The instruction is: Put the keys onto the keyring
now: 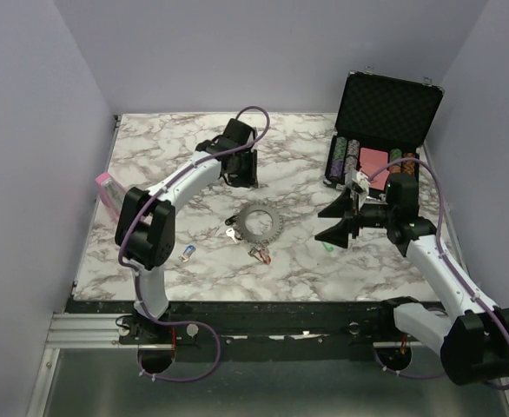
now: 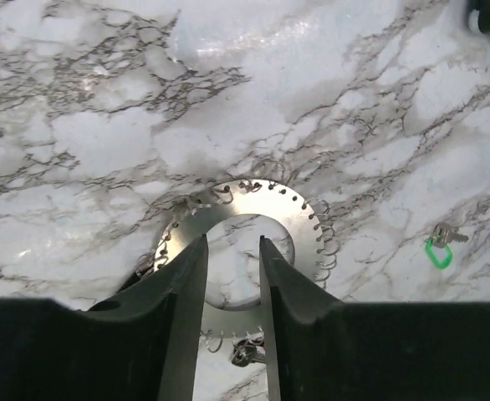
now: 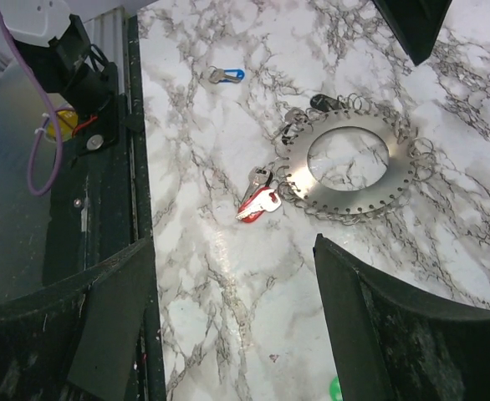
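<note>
The keyring (image 1: 259, 223) lies flat on the marble table, a silvery disc with a hole and small wire loops round its rim (image 2: 303, 219) (image 3: 349, 200). A red key (image 3: 257, 203) (image 1: 260, 254) lies against its near rim. A black-headed key (image 3: 322, 102) lies at its left rim. A blue key (image 1: 188, 254) (image 3: 224, 75) lies apart at the left and a green key (image 1: 328, 247) (image 2: 438, 251) at the right. My left gripper (image 1: 241, 181) (image 2: 232, 239) hangs behind the ring, narrowly open and empty. My right gripper (image 1: 328, 221) (image 3: 234, 242) is wide open and empty, right of the ring.
An open black case (image 1: 385, 113) with striped poker chips stands at the back right, just behind the right arm. A pink object (image 1: 107, 193) lies at the table's left edge. The table's black front rail (image 3: 103, 167) runs along its near edge.
</note>
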Motion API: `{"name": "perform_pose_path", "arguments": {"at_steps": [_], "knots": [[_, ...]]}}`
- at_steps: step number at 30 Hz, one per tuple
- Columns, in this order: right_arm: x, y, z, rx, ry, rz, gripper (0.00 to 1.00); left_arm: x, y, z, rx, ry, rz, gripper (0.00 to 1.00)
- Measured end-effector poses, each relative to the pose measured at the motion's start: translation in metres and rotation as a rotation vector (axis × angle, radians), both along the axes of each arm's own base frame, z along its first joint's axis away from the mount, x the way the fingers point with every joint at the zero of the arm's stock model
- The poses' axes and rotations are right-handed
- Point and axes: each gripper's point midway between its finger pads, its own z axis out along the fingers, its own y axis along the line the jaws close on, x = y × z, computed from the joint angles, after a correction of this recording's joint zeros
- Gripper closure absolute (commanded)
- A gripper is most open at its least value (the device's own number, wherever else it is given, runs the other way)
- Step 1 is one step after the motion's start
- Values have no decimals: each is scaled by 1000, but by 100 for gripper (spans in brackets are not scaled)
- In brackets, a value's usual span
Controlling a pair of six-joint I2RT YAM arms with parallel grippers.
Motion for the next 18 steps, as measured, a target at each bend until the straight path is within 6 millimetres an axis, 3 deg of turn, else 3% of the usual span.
{"name": "perform_pose_path", "arguments": {"at_steps": [4, 7, 9, 11, 15, 18], "knots": [[1, -1, 1, 2, -5, -5, 14, 8, 18, 5, 30, -36, 34, 46], [1, -2, 2, 4, -9, -7, 14, -1, 31, 18, 50, -86, 35, 44], [1, -4, 3, 5, -12, -11, 14, -8, 37, 32, 43, -146, 26, 36], [2, -5, 3, 7, -15, -15, 14, -25, 46, 55, 9, -249, 21, 28], [3, -7, 4, 10, -18, -21, 14, -60, 61, 96, -109, -428, 33, 27], [4, -8, 4, 11, -17, -25, 14, -74, 66, 103, -196, -477, 38, 29]]}}
